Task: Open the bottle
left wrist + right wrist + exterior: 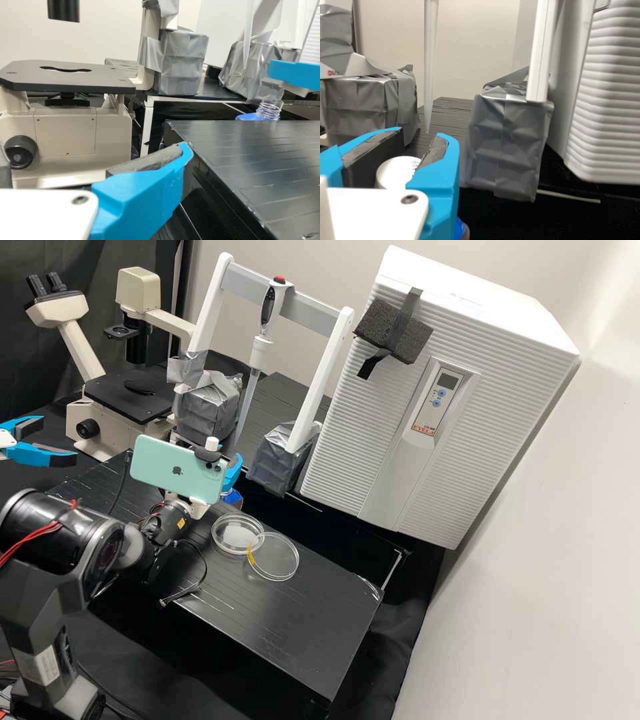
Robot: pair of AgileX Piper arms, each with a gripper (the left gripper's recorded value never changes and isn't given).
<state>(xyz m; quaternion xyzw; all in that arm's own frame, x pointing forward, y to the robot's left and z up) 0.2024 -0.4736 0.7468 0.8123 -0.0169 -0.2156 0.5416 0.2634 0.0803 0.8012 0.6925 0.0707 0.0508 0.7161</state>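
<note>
Since my left claw [59, 437] hangs wide open off the left edge of the bench [300, 620], beside the microscope [100, 407], it has no part in the work yet. The bottle [270, 106] stands at the bench's far edge, nearer the left corner than the right. My right claw [418, 142] sits directly above it, narrowed onto the white cap [397, 172], with a pad on either side. In my left wrist view the threads of the clear neck show bare under a blue finger, so I judge the cap is off, or nearly.

The bottle looks like small, thin, clear plastic. I expect it to be light, easy to tip or spin, and soft in the wall if squeezed hard. The cap looks stiff and round, probably slippery, so its sides are the place to pinch, squarely and low. If the body needs steadying, I would take it below the neck with my left claw. Two clear dishes [273, 559] lie to the right along the same edge, near enough to knock.
</note>
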